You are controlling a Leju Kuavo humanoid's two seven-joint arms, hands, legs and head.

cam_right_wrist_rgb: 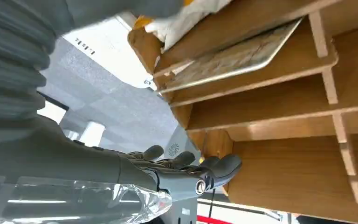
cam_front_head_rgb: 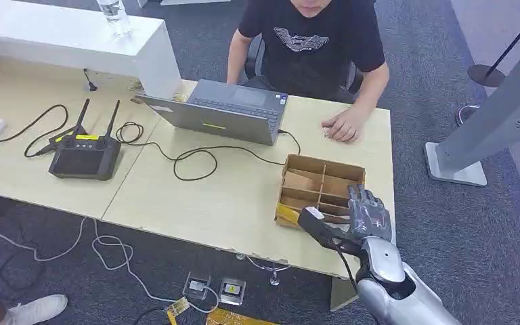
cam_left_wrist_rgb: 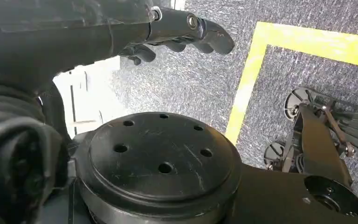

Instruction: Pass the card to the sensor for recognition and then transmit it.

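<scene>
1. Right hand (cam_front_head_rgb: 369,215) sits over the near right edge of the divided wooden box (cam_front_head_rgb: 318,190), at the right end of the tabletop (cam_front_head_rgb: 196,203). Thumb sticks out toward the box's near side.
2. Right wrist view: fingers (cam_right_wrist_rgb: 214,168) extended and slightly apart, tips just beside the box's outer wall, nothing between them. Hand holds nothing.
3. Card (cam_right_wrist_rgb: 235,58): flat, pale, lying tilted in one of the box's compartments, apart from the right hand's fingers. Cannot tell which compartment from the head view.
4. A white and yellow wrapper-like item (cam_right_wrist_rgb: 186,16) sits at the box's edge next to the card's slot; a yellow patch shows on the box's near left corner in the head view.
5. Left hand (cam_left_wrist_rgb: 177,32): hanging over grey carpet with a yellow floor line (cam_left_wrist_rgb: 249,84). Fingers loosely curled, nothing in them.
6. Rest of the tabletop: grey laptop (cam_front_head_rgb: 220,112) open facing the seated person (cam_front_head_rgb: 311,40), whose hand (cam_front_head_rgb: 342,125) rests on the tabletop just beyond the box.
7. Black controller with two antennas (cam_front_head_rgb: 84,156) on the left, black cable (cam_front_head_rgb: 189,159) looping between it and the laptop.
8. White stand base (cam_front_head_rgb: 455,169) on the floor to the right of the tabletop.
</scene>
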